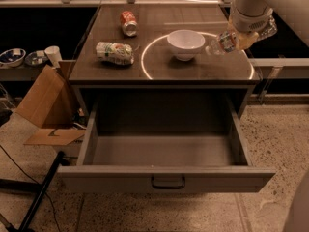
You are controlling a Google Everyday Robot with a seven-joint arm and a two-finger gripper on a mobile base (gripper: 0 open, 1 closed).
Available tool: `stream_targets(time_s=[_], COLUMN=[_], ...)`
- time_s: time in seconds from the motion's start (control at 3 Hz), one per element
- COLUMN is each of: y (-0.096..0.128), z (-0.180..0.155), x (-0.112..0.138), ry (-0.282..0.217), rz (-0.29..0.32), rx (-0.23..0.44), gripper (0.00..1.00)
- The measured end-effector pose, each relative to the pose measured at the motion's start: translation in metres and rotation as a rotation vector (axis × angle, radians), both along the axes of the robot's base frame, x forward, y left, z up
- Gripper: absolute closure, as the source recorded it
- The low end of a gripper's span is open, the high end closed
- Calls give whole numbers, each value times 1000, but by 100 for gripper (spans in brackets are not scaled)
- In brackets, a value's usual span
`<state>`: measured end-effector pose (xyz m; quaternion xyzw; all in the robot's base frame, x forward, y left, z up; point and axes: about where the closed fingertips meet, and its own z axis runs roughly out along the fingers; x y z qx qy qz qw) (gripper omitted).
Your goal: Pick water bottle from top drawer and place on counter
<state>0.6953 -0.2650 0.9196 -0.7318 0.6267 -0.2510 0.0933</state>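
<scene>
My gripper (244,38) is at the upper right, above the right side of the counter (203,66). It is shut on the water bottle (223,42), a clear ribbed bottle held tilted with its cap pointing left and down, over the glowing white circle (145,57). The top drawer (164,178) is pulled fully open below the counter and its inside shows nothing in it. Its dark handle (168,181) is at the front middle.
On the counter are a white bowl (186,43) inside the circle, a white-and-green snack bag (115,52) to its left and a red soda can (128,22) lying at the back. Cardboard (46,105) and small dishes (14,57) sit at the left.
</scene>
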Motion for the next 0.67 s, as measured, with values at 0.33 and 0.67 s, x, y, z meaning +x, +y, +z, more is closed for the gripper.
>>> stream_targets(time_s=[0.33, 0.67], y=[7, 10], z=[-21, -33], x=[14, 19], ry=[-36, -46], rz=[-76, -124], rx=[19, 25], gripper=[98, 75])
